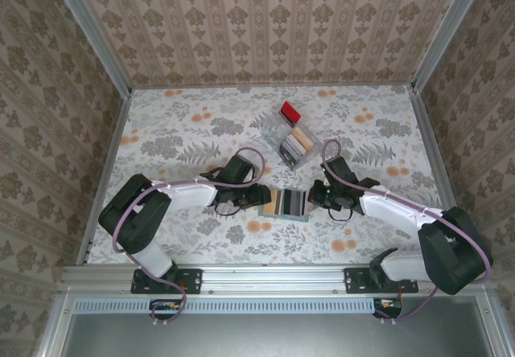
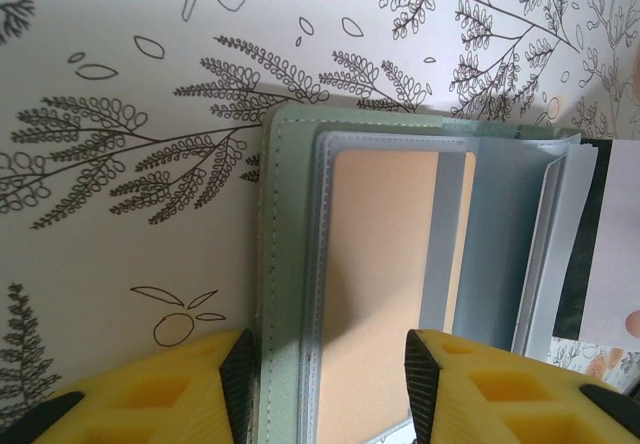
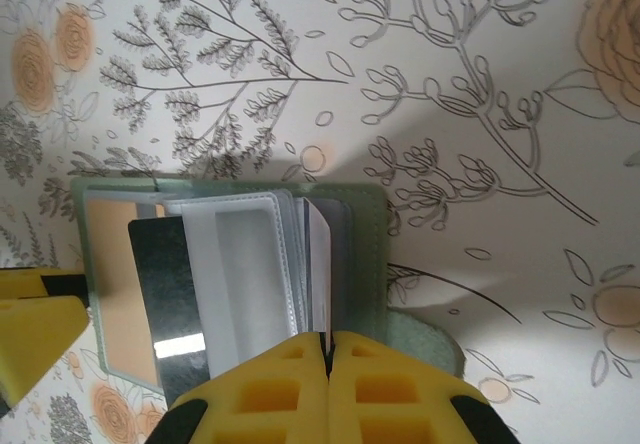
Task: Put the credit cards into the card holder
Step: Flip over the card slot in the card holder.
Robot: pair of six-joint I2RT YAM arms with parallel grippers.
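**Both grippers at the open card holder**

The right gripper has its jaws closed tight on a pale card with a dark stripe, seen edge-on where the yellow fingers meet. The left gripper has its jaws about half apart, set over the sage-green left flap. It cannot be told whether they press on it. Between those jaws lies a clear sleeve with a tan card in it. A dark grey card lies partly over the tan one. From above, the card holder lies open on the floral tabletop, between the two grippers. Farther back, apart from it, a clear tray with a red end piece holds more credit cards.
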